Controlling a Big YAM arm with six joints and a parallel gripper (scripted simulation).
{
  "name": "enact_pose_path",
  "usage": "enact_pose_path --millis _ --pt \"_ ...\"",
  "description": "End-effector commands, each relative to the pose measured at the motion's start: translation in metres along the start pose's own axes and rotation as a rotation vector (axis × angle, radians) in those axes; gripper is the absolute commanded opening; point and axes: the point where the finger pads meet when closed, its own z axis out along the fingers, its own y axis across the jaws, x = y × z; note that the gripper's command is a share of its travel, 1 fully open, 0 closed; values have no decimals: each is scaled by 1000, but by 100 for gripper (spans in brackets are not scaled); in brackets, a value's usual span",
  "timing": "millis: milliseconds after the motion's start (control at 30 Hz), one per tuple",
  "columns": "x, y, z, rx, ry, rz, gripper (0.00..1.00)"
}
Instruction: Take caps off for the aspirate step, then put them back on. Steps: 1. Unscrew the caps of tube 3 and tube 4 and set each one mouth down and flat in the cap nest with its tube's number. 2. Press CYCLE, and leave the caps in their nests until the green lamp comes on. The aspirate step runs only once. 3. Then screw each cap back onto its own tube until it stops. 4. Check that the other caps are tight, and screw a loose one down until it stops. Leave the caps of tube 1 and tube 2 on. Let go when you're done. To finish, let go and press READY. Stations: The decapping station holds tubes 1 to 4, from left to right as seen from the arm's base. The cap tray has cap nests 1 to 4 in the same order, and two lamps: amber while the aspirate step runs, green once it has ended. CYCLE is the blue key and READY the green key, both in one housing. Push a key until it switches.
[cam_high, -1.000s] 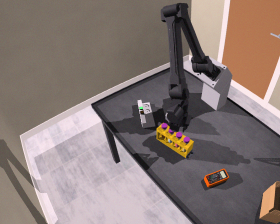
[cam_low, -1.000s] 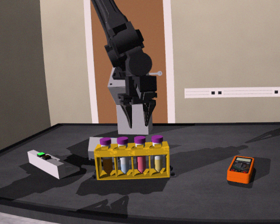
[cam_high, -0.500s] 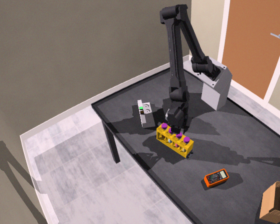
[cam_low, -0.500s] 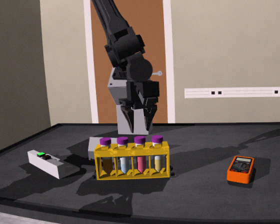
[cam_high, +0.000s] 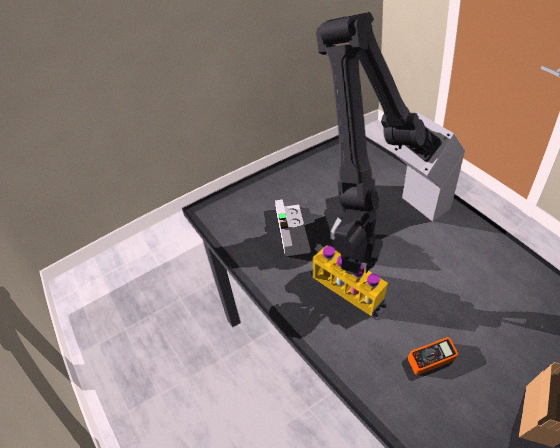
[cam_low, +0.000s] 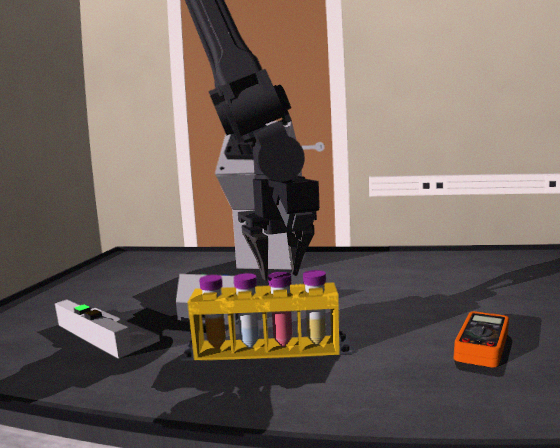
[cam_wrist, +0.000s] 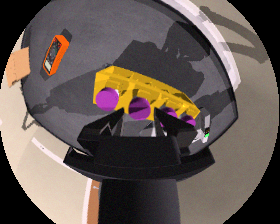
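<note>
Pincer (cam_high: 354, 269) (cam_low: 280, 276) (cam_wrist: 139, 110) spread, empty, near the upright pink tube (cam_high: 353, 289) (cam_low: 283, 327); yellow rack (cam_high: 380, 298) (cam_low: 262, 304) (cam_wrist: 104, 77) runs sideways in exterior view.
</note>
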Motion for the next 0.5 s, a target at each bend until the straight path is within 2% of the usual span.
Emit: enact_pose_path --millis 0,467 --pt "-2 -5 5 8 -4 -3 49" --pt "-7 -7 11 10 -11 0 49"
